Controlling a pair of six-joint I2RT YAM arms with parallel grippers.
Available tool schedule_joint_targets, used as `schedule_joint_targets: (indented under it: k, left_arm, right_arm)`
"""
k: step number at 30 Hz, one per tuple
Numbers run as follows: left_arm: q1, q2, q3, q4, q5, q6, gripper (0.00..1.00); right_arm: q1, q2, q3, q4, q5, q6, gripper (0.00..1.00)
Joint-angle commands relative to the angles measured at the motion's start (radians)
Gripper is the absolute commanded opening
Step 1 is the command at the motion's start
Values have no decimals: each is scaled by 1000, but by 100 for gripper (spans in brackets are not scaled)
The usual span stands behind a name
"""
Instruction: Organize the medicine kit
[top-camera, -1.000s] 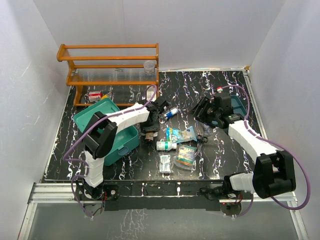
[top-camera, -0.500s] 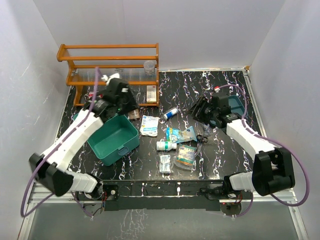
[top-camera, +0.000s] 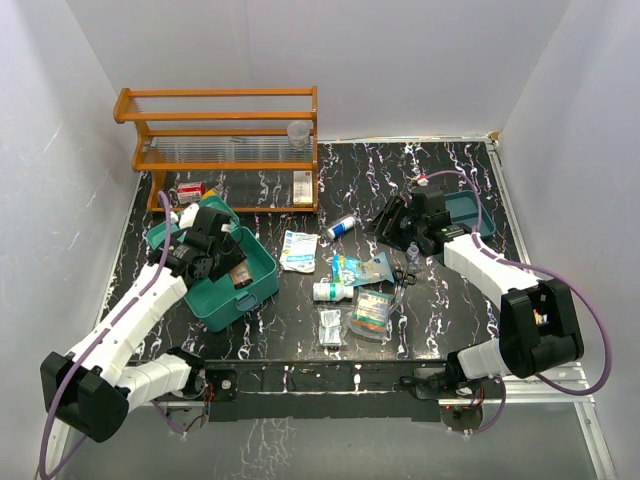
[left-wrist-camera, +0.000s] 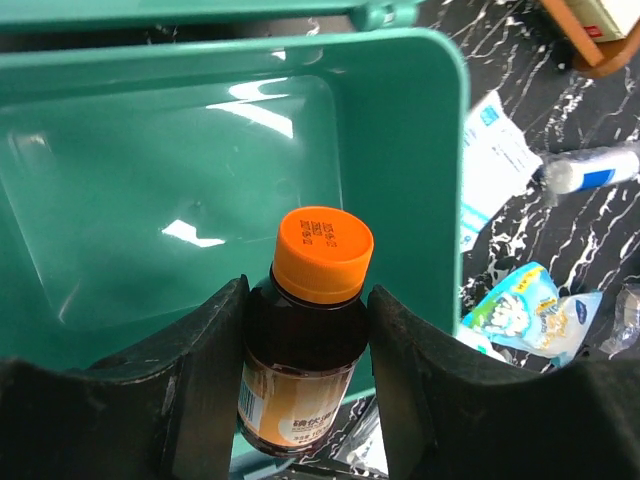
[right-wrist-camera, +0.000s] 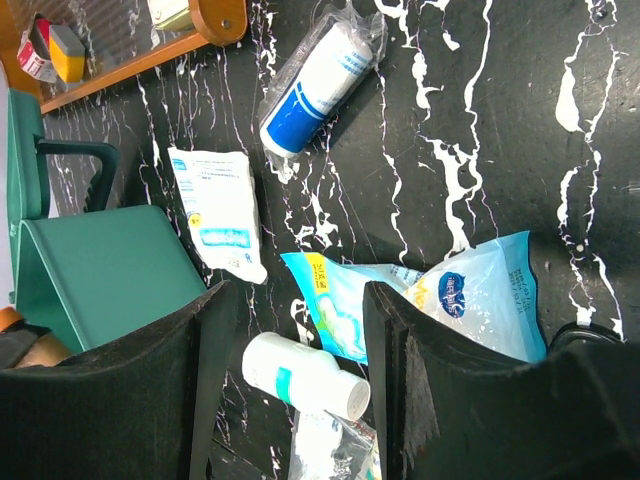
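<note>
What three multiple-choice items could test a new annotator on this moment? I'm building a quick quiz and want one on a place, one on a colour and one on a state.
1. Where is the brown bottle?
A) held by the left gripper over the medicine kit
B) lying loose inside the kit
C) on top of the kit's shut cover

2. Its cap is:
A) white
B) orange
C) blue

3. The kit's lid is:
A) latched shut
B) shut but unlatched
C) open

Answers:
1 A: the left wrist view shows the jaws pressed on the bottle's sides above the box interior.
2 B: the cap is plainly orange.
3 C: the interior is exposed and the lid stands raised behind it.
</note>
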Motion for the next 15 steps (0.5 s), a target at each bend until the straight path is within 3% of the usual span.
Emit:
schedule_joint_targets:
  k: [1,6,15]
  left_arm:
    - [23,-44,-84,117,24,-102,37]
    - [31,14,-157,285,52,-184,36]
    - [32,108,-204,385,79,-225,36]
  right_arm:
    - [6,-1,47,56,13,10,51]
    - [14,2,48,56,3,19,51]
    - [23,-11,38,54,21,26,51]
